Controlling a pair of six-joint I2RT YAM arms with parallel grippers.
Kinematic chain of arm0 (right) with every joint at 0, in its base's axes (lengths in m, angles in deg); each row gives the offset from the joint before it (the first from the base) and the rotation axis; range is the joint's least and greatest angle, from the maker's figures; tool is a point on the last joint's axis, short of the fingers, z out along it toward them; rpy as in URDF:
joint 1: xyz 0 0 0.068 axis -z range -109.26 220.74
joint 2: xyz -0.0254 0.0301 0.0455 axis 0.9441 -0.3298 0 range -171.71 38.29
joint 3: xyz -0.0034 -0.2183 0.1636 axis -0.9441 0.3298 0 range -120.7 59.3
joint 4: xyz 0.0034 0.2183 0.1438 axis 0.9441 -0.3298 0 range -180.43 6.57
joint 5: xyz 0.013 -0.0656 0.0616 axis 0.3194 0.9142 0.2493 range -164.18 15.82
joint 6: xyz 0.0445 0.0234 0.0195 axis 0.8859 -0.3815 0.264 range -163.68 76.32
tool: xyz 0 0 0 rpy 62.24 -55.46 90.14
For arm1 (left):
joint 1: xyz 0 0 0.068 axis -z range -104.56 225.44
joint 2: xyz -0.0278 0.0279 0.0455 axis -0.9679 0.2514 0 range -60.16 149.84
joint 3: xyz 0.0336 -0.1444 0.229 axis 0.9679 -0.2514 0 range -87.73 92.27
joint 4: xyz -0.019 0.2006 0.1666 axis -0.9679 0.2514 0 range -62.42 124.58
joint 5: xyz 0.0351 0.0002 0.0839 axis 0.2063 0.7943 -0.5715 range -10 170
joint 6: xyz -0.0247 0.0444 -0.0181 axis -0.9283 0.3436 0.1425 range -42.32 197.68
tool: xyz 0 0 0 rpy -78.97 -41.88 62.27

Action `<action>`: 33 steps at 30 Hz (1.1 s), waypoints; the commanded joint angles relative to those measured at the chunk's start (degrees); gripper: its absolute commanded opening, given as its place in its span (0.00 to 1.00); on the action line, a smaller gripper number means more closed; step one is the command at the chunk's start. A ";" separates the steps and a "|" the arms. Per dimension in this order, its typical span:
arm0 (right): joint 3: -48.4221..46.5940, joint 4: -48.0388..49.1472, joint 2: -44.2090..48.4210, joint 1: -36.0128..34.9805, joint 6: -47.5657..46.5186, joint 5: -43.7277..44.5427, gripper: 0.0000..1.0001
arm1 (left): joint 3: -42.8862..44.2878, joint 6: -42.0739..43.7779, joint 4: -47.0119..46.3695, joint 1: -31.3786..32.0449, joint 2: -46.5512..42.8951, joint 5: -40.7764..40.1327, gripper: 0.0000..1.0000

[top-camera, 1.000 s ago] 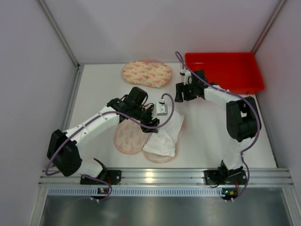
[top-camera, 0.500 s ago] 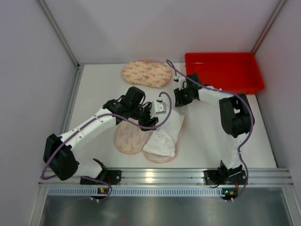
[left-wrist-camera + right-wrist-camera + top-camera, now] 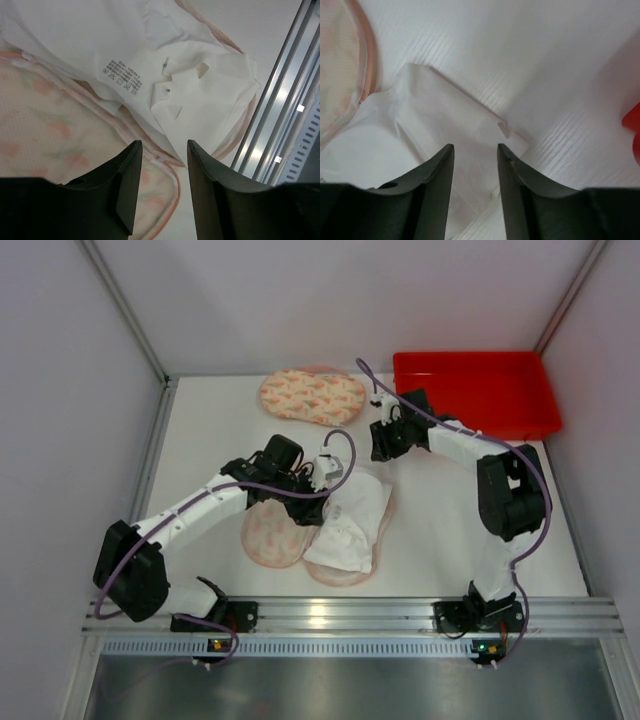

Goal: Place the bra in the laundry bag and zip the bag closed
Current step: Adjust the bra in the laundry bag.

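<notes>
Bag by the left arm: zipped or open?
Open. The bag lies spread flat, and the bra rests uncovered on its right half.

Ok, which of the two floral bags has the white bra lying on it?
The near laundry bag, below the left gripper; the far bag lies bare.

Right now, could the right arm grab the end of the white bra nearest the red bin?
Probably yes. The right gripper hangs open above that end of the bra, with the fabric showing between its fingers and nothing lying over it. The left gripper sits farther along the bra, apart from it.
</notes>
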 commanded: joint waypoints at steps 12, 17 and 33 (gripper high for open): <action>-8.19 -7.67 -4.49 -0.41 -7.83 4.69 0.45 | 0.91 -3.33 -2.37 -0.17 0.07 1.44 0.47; -8.89 -8.82 -6.87 -0.41 -8.54 5.92 0.43 | 0.65 -3.42 -2.37 -0.17 0.42 0.74 0.47; -7.05 -7.50 -1.78 -0.41 -6.43 -0.05 0.00 | -0.93 -4.73 -3.69 -0.17 0.08 -1.10 0.47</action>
